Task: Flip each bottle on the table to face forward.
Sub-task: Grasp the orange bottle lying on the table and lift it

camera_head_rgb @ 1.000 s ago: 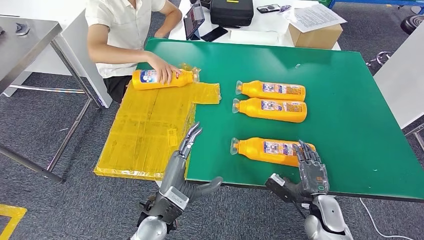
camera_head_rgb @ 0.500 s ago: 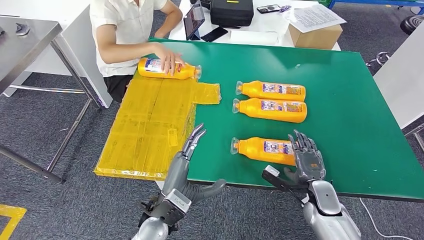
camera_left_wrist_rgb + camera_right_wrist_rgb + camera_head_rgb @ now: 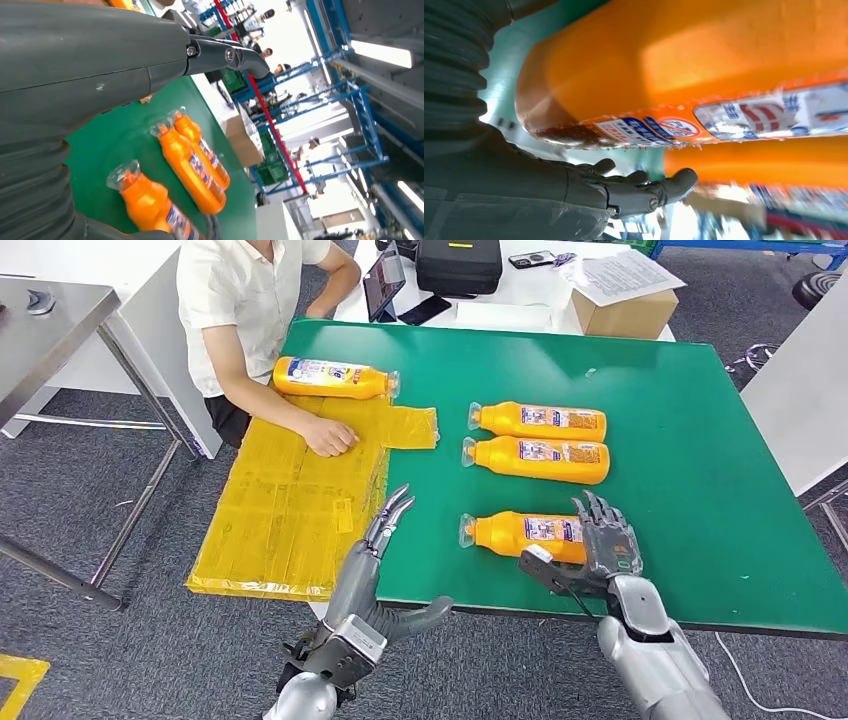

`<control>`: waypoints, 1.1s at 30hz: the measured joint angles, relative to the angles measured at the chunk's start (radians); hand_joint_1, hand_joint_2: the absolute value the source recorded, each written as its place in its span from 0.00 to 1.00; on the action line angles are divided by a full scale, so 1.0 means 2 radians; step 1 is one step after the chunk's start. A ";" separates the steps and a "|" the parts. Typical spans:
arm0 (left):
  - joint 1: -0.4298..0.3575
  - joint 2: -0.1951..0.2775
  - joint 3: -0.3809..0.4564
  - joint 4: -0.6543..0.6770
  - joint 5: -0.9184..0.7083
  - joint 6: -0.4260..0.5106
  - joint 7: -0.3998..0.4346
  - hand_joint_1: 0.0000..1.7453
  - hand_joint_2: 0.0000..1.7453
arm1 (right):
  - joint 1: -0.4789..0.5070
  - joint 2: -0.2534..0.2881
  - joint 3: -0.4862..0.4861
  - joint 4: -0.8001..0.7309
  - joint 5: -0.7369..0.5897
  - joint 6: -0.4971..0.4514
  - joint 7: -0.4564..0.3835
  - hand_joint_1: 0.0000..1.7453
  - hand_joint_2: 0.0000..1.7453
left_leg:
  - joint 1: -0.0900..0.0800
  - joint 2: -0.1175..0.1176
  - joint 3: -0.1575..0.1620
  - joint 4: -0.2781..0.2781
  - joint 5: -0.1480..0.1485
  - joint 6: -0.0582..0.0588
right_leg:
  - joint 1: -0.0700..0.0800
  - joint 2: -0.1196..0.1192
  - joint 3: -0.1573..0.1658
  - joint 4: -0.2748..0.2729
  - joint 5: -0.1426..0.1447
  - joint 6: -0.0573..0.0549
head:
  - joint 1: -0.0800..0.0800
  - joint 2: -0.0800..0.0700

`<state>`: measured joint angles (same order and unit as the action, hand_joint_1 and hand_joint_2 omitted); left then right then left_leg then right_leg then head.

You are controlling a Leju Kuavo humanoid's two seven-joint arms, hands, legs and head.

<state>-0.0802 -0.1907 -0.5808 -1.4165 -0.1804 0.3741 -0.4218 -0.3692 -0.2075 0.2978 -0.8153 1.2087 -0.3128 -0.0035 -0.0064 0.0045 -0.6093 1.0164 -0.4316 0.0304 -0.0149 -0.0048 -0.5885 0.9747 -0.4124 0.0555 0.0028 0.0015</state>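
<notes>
Three bottles lie mid-table; the right hand (image 3: 606, 540), fingers spread, reaches the nearest bottle (image 3: 528, 532) at five o'clock. Next: grip and roll it.

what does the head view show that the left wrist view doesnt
Head view alone: the person's hand resting on the yellow sheet, a fourth bottle lying near it, and the right hand at the base of the nearest bottle. Left wrist view alone: blue racking and distant people behind the table. Both: the green table, the pair of bottles side by side, and the left hand, holding nothing.
</notes>
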 joint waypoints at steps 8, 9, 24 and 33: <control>-0.003 0.000 0.000 -0.001 -0.007 -0.006 0.009 0.00 1.00 | -0.041 0.000 0.010 0.043 -0.004 0.040 0.019 0.00 1.00 | 0.000 0.000 0.005 0.000 -0.001 0.001 | 0.000 0.000 0.003 -0.001 -0.001 -0.001 | 0.000 0.000; -0.003 0.000 0.000 -0.001 -0.007 -0.006 0.009 0.00 1.00 | -0.043 0.000 0.011 0.046 -0.004 0.041 0.019 0.00 1.00 | 0.000 0.000 0.006 0.000 -0.001 0.001 | 0.000 0.000 0.004 -0.001 0.000 0.000 | 0.000 0.000; -0.008 0.001 -0.002 0.001 0.035 -0.058 0.020 0.00 1.00 | -0.070 -0.020 0.018 0.086 -0.123 0.152 -0.090 1.00 1.00 | 0.000 0.000 0.011 0.000 -0.001 0.001 | 0.000 0.000 0.006 -0.002 -0.001 0.000 | 0.000 0.000; -0.020 0.002 -0.008 0.020 0.066 -0.061 0.013 0.00 1.00 | -0.039 -0.046 -0.007 0.063 -0.296 0.225 -0.176 1.00 1.00 | 0.001 0.002 0.019 0.000 -0.007 0.000 | 0.001 0.002 0.014 -0.002 -0.005 0.000 | 0.000 0.000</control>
<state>-0.1201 -0.1877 -0.5971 -1.3768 -0.0488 0.2528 -0.3958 -0.4479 -0.2991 0.2839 -0.6885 0.6165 0.1380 -0.3550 -0.0039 0.0089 -0.5723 1.0163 -0.4449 0.0310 -0.0123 0.0001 -0.5608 0.9702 -0.4214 0.0554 0.0035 0.0015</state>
